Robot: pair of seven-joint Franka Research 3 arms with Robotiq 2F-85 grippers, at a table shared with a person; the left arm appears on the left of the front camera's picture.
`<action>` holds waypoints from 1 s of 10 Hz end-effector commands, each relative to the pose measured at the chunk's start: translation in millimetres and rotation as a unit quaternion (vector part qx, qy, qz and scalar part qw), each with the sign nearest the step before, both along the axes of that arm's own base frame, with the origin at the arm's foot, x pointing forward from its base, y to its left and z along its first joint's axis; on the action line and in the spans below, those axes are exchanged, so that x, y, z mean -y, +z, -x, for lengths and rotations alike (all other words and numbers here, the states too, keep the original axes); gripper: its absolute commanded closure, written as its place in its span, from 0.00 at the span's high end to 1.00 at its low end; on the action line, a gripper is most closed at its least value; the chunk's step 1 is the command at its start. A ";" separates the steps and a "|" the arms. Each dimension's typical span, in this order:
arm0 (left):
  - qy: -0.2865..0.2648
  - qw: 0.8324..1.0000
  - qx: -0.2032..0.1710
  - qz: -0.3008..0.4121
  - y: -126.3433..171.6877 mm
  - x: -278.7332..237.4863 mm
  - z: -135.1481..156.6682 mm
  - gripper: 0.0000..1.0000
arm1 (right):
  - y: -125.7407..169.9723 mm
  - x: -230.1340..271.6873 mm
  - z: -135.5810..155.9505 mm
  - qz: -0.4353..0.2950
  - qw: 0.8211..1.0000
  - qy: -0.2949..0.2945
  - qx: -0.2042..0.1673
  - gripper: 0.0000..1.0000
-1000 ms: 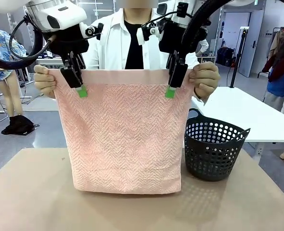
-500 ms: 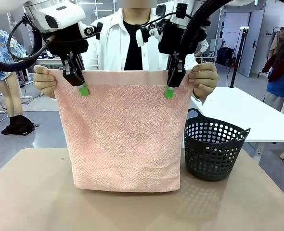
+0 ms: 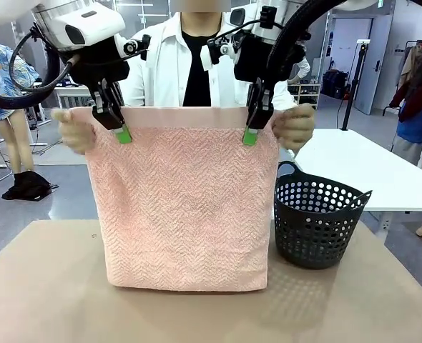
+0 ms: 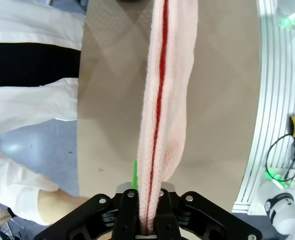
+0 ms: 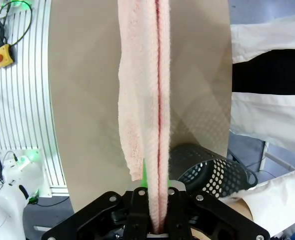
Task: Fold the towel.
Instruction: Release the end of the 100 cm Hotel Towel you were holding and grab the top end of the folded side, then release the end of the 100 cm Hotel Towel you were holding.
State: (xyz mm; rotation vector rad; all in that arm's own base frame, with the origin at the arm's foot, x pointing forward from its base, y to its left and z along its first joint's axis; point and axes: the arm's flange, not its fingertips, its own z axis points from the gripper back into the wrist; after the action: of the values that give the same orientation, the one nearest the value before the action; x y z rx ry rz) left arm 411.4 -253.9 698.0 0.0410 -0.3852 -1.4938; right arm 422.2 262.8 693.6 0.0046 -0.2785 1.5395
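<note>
Light pink herringbone towel (image 3: 186,207), plain band along the top, doubled in two layers, hanging flat and upright with its lower edge reaching the brown table (image 3: 46,286). Nearly square as hung, top edge level and running left to right, broad face toward the robot. Pinched at the top corners by left gripper (image 3: 119,127) and right gripper (image 3: 251,130), fingers clamped on cloth; person's hands (image 3: 295,125) just outside, black basket (image 3: 318,221) beside.

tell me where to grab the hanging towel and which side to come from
Take the towel by its plain top band, near the two upper corners, coming down from above, one finger on each face. It hangs as a flat, vertical, doubled sheet, so that edge pinches easily. The left gripper and right gripper are shut on it there.
</note>
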 end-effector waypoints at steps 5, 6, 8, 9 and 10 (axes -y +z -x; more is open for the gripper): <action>-0.004 1.000 0.000 -0.001 2.6 0.5 -0.5 0.00 | 0.5 1.1 0.2 0.000 1.000 0.001 0.001 0.03; -0.004 1.000 0.000 -0.001 2.6 0.5 -0.5 0.00 | 0.5 1.1 0.2 0.000 1.000 0.001 0.001 0.03; -0.004 1.000 0.000 -0.001 2.6 0.5 -0.5 0.00 | 0.5 1.1 0.2 0.000 1.000 0.001 0.001 0.03; -0.004 1.000 0.000 -0.001 2.6 0.5 -0.5 0.00 | 0.5 1.1 0.2 0.000 1.000 0.001 0.001 0.03; -0.004 1.000 0.000 -0.001 2.6 0.5 -0.5 0.00 | 0.5 1.1 0.2 0.000 1.000 0.001 0.001 0.03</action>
State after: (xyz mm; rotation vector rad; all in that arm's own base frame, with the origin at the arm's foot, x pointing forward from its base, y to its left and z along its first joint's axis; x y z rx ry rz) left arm 411.6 -254.8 697.3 0.0406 -0.3830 -1.4964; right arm 422.2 262.8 693.6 0.0046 -0.2785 1.5397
